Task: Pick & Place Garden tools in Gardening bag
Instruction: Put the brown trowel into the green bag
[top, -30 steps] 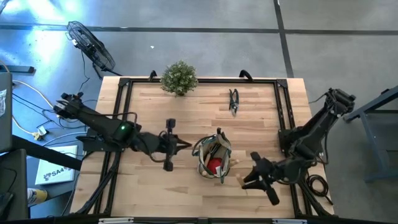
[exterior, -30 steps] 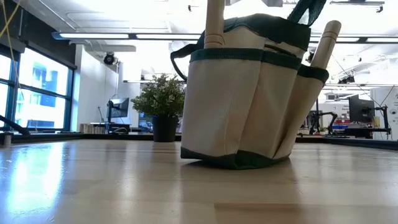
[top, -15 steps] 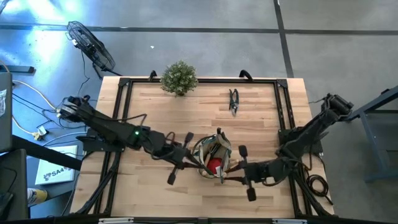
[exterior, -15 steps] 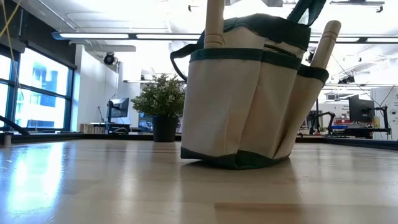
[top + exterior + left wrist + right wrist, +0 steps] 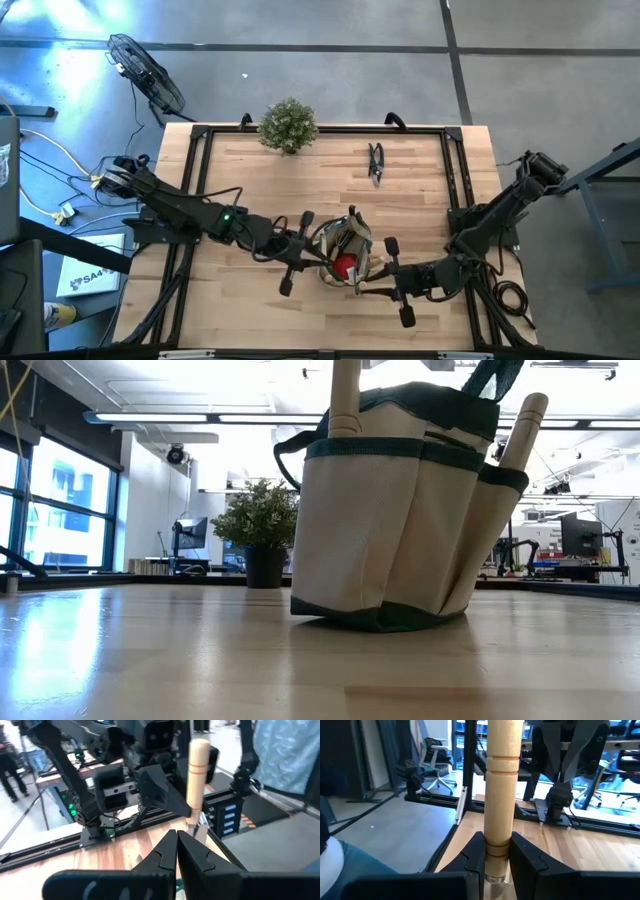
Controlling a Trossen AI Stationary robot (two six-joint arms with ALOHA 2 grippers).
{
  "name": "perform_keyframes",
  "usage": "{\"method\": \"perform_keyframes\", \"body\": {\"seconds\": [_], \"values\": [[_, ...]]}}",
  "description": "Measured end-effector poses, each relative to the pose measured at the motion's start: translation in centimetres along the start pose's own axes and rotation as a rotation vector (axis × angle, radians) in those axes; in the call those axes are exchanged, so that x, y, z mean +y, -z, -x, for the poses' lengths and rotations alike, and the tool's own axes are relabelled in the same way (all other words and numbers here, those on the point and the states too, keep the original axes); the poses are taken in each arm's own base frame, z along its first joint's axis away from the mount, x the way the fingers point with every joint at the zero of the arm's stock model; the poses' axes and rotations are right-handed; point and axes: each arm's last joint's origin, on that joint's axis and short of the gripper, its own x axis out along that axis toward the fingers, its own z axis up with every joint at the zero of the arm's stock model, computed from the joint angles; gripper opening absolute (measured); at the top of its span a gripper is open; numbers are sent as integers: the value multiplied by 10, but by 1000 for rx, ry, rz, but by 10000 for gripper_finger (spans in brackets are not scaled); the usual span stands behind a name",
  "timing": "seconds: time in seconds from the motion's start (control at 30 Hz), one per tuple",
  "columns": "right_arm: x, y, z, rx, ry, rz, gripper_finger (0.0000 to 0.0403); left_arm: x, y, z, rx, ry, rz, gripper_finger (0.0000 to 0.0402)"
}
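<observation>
Two grippers meet at the gardening bag [image 5: 343, 256] near the table's [image 5: 250, 170] front edge as I watch from the remote station. My right gripper [image 5: 496, 851] has its fingers [image 5: 474, 851] clamped on a wooden-handled tool [image 5: 502, 785], the pale handle rising upright between them beside the bag's right flank. My left gripper [image 5: 176, 851] sits against the bag's opposite side, its fingers pressed together with nothing between them; past their tips the same wooden handle stands upright. A red cone-shaped piece [image 5: 343, 266] shows inside the bag's mouth. Dark snips [image 5: 376, 163] lie well beyond both sets of fingers, near the far edge, with the potted plant [image 5: 288, 125].
</observation>
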Motion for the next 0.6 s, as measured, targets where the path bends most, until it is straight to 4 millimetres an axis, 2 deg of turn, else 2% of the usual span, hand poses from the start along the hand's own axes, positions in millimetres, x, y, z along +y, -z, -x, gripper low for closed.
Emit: {"method": "perform_keyframes", "body": {"seconds": [0.17, 0.47, 0.6], "values": [[-2, 2, 0, 16, 45, -8, 46, 1, 0, 0, 8, -29, 4, 48], [-2, 2, 0, 21, 49, -5, 46, 1, 0, 0, 7, -26, 11, 180], [-4, 2, -1, 21, 53, -6, 46, 0, 2, -2, 8, -30, 30, 220]]}}
